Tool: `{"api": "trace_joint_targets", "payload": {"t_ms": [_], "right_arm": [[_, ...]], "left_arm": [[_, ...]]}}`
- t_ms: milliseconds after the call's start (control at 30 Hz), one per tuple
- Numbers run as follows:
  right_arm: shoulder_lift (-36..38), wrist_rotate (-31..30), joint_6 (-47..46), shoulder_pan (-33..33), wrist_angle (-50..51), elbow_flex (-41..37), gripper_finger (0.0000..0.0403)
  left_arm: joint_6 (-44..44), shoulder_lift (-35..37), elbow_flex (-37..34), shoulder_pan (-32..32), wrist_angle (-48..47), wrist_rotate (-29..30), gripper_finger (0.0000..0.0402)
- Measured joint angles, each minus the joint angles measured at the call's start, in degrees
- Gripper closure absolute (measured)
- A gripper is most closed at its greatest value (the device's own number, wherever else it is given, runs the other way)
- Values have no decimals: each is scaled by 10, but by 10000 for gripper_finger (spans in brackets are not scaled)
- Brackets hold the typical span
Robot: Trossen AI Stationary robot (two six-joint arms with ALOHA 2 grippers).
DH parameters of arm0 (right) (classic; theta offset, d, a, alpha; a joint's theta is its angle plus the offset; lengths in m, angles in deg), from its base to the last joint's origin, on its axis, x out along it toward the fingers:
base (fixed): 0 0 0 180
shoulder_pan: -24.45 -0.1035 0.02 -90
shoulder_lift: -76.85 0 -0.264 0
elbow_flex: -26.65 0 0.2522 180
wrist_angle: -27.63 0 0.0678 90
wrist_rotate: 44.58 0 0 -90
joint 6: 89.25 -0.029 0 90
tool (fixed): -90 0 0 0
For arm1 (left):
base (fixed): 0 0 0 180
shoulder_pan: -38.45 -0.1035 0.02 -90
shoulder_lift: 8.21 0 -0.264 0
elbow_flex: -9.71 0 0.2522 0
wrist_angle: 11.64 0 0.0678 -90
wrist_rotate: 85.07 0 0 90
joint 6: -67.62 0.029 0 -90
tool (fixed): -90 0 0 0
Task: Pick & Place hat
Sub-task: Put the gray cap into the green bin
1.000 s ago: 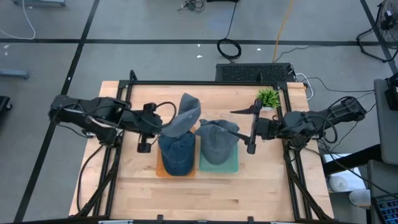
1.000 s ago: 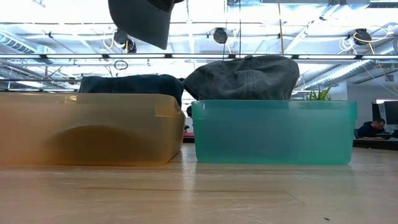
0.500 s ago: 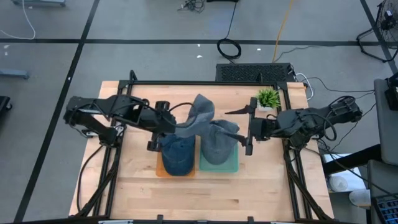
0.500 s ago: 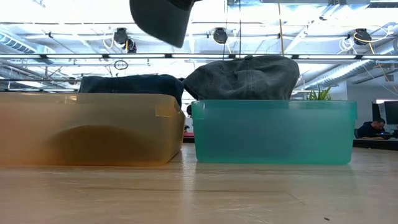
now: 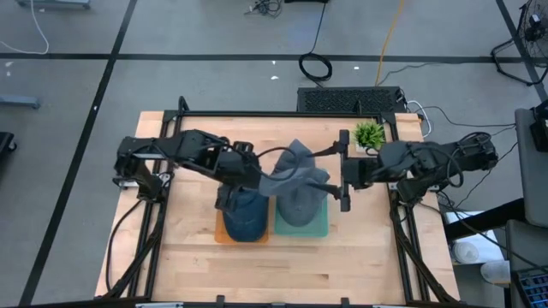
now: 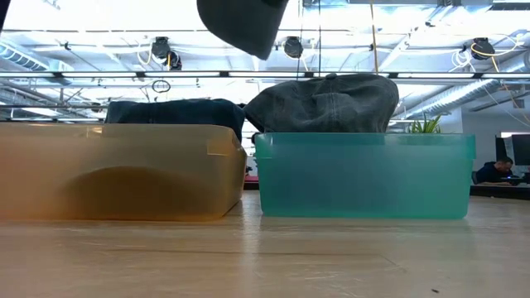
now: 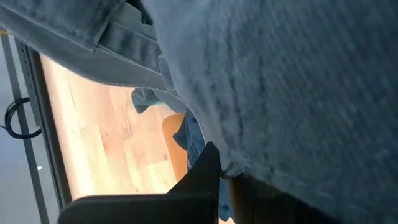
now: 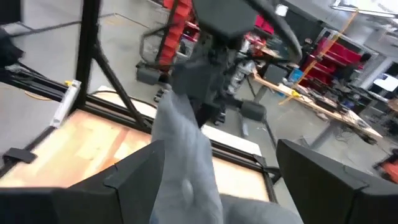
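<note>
Hat (image 5: 291, 167) hangs clamped in the left gripper (image 5: 257, 178), raised above the teal bin (image 5: 300, 224) and the grey hat (image 5: 300, 201) inside. Right gripper (image 5: 344, 171) waits beside it, fingers spread wide.

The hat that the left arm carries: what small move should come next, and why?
Probably a handover to the right arm: hold steady until it grips the hat, then let go. The left hand is shut on the grey hat, which hangs above the teal bin. That bin holds a grey hat; the orange bin holds a blue one. The right hand waits open nearby.
</note>
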Motion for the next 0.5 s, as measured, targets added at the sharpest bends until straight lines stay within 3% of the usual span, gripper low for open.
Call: {"api": "trace_joint_targets", "payload": {"t_ms": [500], "right_arm": [[-7, 14, -45, 7, 59, 0, 108]], "left_arm": [[15, -23, 18, -5, 4, -12, 393]]}}
